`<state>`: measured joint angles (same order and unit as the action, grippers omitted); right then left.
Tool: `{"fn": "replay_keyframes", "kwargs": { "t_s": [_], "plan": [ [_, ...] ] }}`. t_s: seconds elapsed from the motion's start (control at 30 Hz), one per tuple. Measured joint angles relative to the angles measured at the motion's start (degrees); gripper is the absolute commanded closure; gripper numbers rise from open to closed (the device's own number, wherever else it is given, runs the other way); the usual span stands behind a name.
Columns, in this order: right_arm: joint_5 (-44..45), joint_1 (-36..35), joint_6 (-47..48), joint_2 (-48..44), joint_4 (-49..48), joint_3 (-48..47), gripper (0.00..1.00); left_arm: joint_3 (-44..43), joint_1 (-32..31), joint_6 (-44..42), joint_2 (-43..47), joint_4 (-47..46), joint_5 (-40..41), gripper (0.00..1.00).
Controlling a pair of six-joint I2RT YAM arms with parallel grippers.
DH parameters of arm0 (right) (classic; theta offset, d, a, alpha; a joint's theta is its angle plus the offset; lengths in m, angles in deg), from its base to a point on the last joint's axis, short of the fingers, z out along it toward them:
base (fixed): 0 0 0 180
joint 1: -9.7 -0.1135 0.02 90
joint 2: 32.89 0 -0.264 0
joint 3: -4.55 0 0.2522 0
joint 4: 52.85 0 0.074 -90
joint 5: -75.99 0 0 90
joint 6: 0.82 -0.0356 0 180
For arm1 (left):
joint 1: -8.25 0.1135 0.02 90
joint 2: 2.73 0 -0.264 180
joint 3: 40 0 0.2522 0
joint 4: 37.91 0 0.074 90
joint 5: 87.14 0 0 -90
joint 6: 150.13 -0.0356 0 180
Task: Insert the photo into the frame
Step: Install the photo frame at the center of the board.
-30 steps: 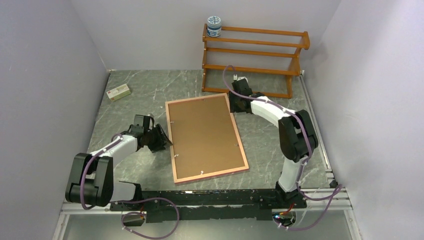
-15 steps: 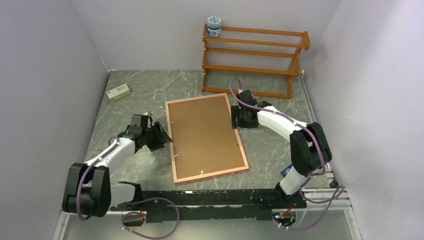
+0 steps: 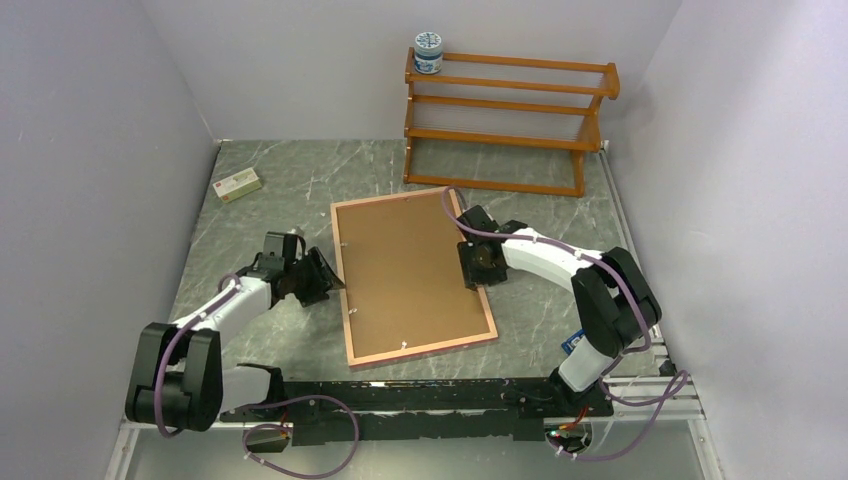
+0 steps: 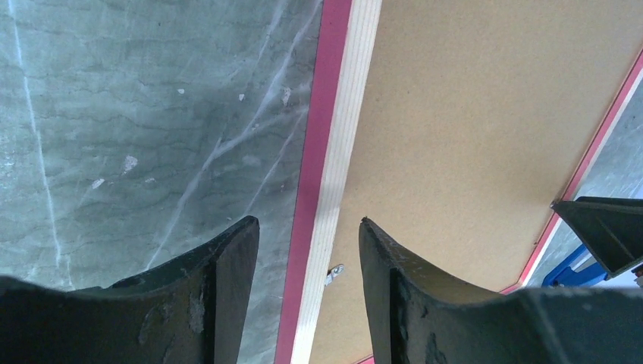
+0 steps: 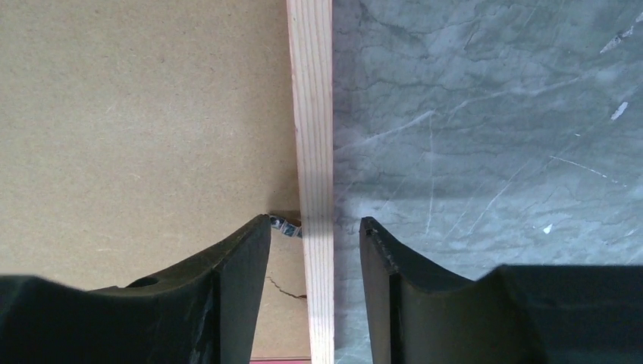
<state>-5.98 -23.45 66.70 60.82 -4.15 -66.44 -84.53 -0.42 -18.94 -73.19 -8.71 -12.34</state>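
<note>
Left of the frame we see a small flat cardboard box point(image 3: 238, 183) on the grey marbled desk point(image 3: 270, 200), well apart from the work.

Left tool point(image 4: 307, 224): open. Its two black fingers stand either side of the frame's left rail with a gap on both sides, so nothing is gripped.

The thin rectangular picture frame with pink face and pale wood back point(image 4: 345, 136) lies flat and face down mid-desk. A plain brown fibreboard backing panel point(image 3: 410, 275) sits inside it. Small metal tabs point(image 4: 334, 271) show at the rail.

Photo: not visible in any view. We cannot tell whether it is under the panel or elsewhere.

Right tool point(image 5: 315, 221): open and straddling the frame's right rail. The inner finger is just beside a tab and the outer finger stands over bare desk.

Behind the frame is an orange-brown wooden rack point(image 3: 510, 110) with a small blue-and-white jar point(image 3: 428, 52) on top.

Handling, as we judge it:
- The frame looks light but wide, and its rails are thin and stiff.
- If there is a pane inside, it is fragile, so no twisting and no one-corner lifts.
- Best hold is the long rails at mid-length, one tool per side, which is where both sit.
- The panel is rigid and smooth and would need an edge pried up.
- The tabs are tiny and would need fingertip precision.
- The desk looks slick, so we expect the frame to slide when pushed.
</note>
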Motion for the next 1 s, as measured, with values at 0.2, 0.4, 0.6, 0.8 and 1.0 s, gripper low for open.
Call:
{"fn": "replay_keyframes", "kwargs": {
  "t_s": [0.2,0.4,0.6,0.8,1.0],
  "plan": [
    [1.36,-1.38,0.33,1.07,0.59,-0.11,0.58,0.04,0.00,0.00,-0.96,-0.79,-0.15,0.45],
    [1.53,-1.62,0.42,1.07,0.59,-0.11,0.57,0.04,0.00,-0.02,-1.66,-1.03,-0.17,0.46],
    [1.03,-1.62,1.55,1.07,0.61,-0.15,0.49,0.04,0.00,-0.02,-1.84,-1.01,-0.20,0.46],
    [-1.01,-1.53,3.45,0.96,2.25,-0.28,0.50,0.04,0.00,-0.02,-1.84,-1.03,-0.20,0.46],
    [-1.99,-1.57,4.22,0.94,2.89,-0.28,0.64,0.07,0.00,-0.04,-1.84,-1.03,-0.22,0.46]
  ]
}}
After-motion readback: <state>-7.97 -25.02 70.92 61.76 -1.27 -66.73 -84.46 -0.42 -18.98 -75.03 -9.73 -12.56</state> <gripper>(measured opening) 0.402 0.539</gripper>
